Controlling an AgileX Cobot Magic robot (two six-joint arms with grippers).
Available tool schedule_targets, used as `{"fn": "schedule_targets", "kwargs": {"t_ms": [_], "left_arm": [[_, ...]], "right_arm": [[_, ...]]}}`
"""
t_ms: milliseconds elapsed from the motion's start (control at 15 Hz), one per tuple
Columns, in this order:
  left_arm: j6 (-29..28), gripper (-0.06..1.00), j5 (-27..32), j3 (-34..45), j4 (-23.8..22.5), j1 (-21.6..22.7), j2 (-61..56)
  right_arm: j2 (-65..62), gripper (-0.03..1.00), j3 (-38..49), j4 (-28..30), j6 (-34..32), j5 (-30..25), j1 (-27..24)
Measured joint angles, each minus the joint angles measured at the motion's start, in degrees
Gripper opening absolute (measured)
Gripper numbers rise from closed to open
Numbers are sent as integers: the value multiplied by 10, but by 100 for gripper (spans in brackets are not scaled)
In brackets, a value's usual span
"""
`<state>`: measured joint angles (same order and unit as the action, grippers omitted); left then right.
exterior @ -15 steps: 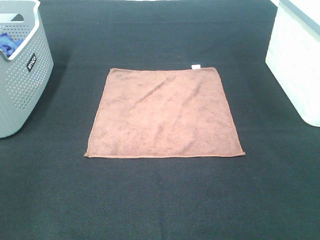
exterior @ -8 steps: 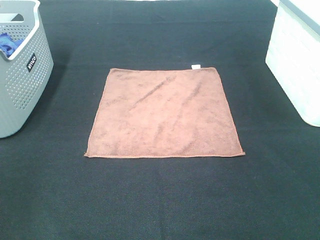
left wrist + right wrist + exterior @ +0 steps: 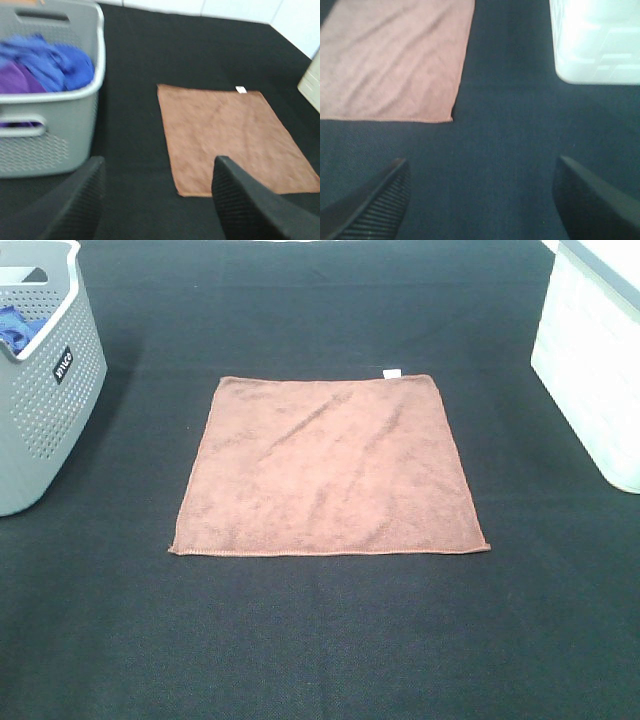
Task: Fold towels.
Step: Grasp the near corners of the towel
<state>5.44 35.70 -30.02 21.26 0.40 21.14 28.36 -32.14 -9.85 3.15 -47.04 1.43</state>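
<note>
The terracotta towel (image 3: 325, 468) lies flat and unfolded in the middle of the black table, its small white tag (image 3: 392, 372) on the far edge. It also shows in the left wrist view (image 3: 230, 135) and in the right wrist view (image 3: 390, 60). Neither arm shows in the exterior high view. My left gripper (image 3: 157, 207) is open and empty, above the table between the grey basket and the towel's near left corner. My right gripper (image 3: 480, 200) is open and empty, above bare table off the towel's near right corner.
A grey perforated basket (image 3: 50, 400) stands at the left edge and holds blue and purple cloths (image 3: 45, 65). A white bin (image 3: 595, 360) stands at the right edge, also in the right wrist view (image 3: 595, 40). The black table cover (image 3: 320, 640) surrounds the towel.
</note>
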Motion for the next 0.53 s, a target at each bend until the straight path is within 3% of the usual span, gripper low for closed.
{"fn": "schedule_targets", "kwargs": {"t_ms": [267,333,533], "left_arm": [[28,60,-11,0,113,0,201],[60,60,-12,0,151,0,251],[239,60,-25,0,335,0,433]], "right_arm": [[196,74,-67,-10,0,7,0],[247,74,-87,-19,0,8,0],[396,74,-144,-102,48,8,0]]}}
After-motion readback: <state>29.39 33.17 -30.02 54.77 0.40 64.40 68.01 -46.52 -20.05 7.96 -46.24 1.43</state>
